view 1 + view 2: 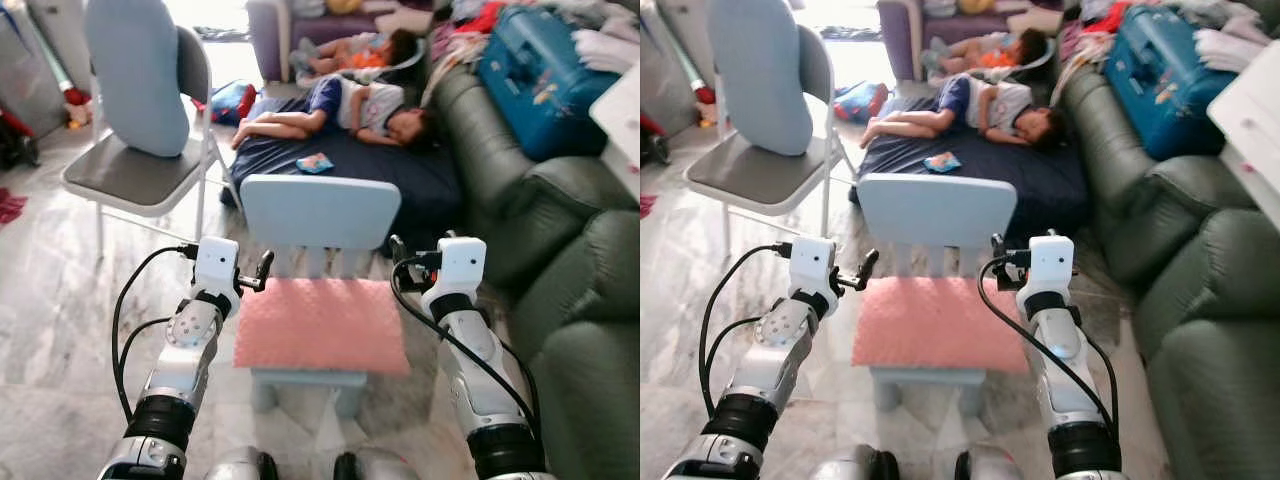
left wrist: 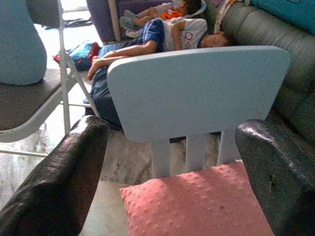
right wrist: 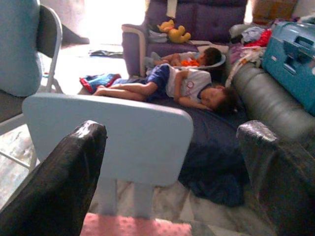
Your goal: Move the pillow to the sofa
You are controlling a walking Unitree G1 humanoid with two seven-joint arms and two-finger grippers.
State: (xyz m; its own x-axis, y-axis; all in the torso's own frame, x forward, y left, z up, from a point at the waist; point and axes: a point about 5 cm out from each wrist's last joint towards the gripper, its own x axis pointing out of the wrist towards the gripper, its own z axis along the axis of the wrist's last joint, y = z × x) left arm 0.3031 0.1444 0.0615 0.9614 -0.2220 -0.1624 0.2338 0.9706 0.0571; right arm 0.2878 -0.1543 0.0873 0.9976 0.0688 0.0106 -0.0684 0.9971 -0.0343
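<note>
Left pincer [image 1: 262, 272] and right pincer [image 1: 398, 252] spread — flanking pink pillow [image 1: 320, 325] on pale-blue chair [image 1: 318, 212], green sofa [image 1: 560, 260] alongside

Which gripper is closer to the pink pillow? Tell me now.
Left, narrowly. The left gripper hangs just above the pink pillow's back left corner, fingers open; the right gripper sits a bit higher by the back right corner.

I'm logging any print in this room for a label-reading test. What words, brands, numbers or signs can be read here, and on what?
No text can be read.
White shirt of the person lying on the dark mattress: a small reddish mark, too blurred to read.
Small card or packet on the mattress: a print, too small to read.
Blue suitcase on the sofa: no label legible.
</note>
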